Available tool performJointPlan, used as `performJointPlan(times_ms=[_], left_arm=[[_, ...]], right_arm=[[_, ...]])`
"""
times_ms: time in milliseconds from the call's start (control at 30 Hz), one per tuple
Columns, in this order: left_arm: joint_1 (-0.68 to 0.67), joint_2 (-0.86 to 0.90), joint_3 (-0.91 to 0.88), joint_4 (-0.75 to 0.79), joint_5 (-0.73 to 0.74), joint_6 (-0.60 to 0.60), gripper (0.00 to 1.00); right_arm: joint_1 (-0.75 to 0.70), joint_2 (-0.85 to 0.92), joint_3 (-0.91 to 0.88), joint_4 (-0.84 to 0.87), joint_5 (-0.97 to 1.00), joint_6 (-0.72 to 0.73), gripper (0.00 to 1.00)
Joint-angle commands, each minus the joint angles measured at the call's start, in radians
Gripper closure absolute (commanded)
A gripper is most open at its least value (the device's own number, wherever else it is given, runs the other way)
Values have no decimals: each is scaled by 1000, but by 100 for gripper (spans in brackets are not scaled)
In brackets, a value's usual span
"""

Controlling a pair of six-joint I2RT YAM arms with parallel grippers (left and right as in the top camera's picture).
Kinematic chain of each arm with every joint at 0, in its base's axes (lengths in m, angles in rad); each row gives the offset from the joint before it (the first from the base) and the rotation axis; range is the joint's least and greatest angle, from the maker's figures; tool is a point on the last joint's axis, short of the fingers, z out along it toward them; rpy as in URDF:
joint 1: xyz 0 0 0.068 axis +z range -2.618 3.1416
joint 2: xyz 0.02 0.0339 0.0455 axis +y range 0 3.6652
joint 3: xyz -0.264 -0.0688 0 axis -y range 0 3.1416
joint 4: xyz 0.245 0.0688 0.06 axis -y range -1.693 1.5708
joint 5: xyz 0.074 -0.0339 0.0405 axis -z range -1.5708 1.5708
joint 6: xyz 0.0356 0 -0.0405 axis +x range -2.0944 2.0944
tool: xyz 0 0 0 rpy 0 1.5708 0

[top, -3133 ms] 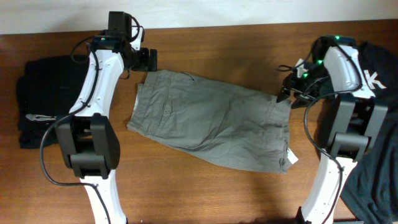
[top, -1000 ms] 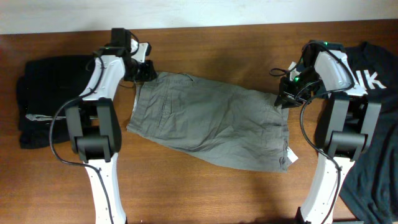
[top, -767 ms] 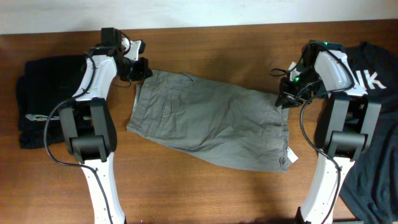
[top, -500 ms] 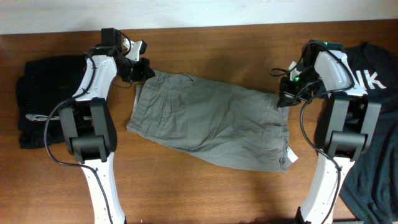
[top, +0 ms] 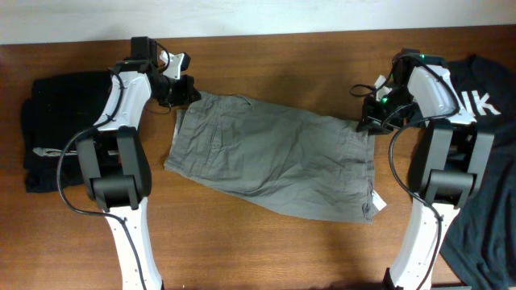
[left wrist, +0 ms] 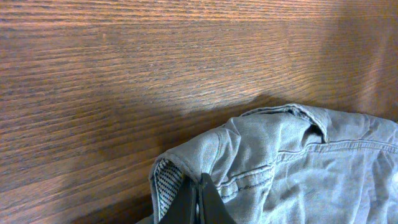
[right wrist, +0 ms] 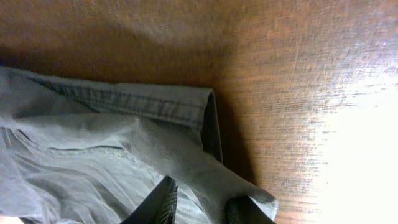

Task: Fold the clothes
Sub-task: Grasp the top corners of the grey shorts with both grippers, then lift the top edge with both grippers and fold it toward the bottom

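Wood-grain desk (top: 282, 250) carries the grey-khaki shorts (top: 274, 153), which lie flat and a little slanted across its middle, between my two arms. I judge the cloth light, soft and floppy. It looks like woven cotton with some body only along its stitched edges, so it would sag and crease if I lifted it from the middle. The far corners, where the seams double up, look like the places to pinch. My left gripper (top: 184, 90) sits at the far left corner, closed tight, apparently on a pinch of the turned-up edge that shows its patterned lining (left wrist: 166, 180). My right gripper (top: 368, 123) is at the far right corner, partly open, with a ridge of cloth below the hem (right wrist: 155, 102) between its jaws. As far as I can see it is not clamped. The small white label (top: 376, 201) pokes out at the near right corner.
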Motion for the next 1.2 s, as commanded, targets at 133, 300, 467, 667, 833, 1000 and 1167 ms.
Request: performJointPlan(times_ms=[133, 300, 467, 667, 833, 1000, 1167], left_arm=[[-2, 4, 23, -13, 26, -2, 99], [-2, 4, 23, -23, 27, -2, 99], [3, -2, 62, -87, 34, -2, 99], [9, -28, 159, -215, 34, 20, 99], [9, -102, 195, -314, 33, 26, 99], [9, -196, 195, -400, 4, 25, 99], [9, -314, 195, -479, -60, 24, 99]], right_arm=[[-1, -4, -5, 30, 5, 4, 90], [-1, -5, -5, 29, 3, -7, 96], [-2, -29, -4, 21, -30, -49, 96], [-2, -126, -3, -1, -29, -56, 96], [-2, -227, -3, -62, -29, -56, 96], [-2, -296, -3, -156, -29, -59, 96], [-2, -337, -3, -226, -29, -70, 96]])
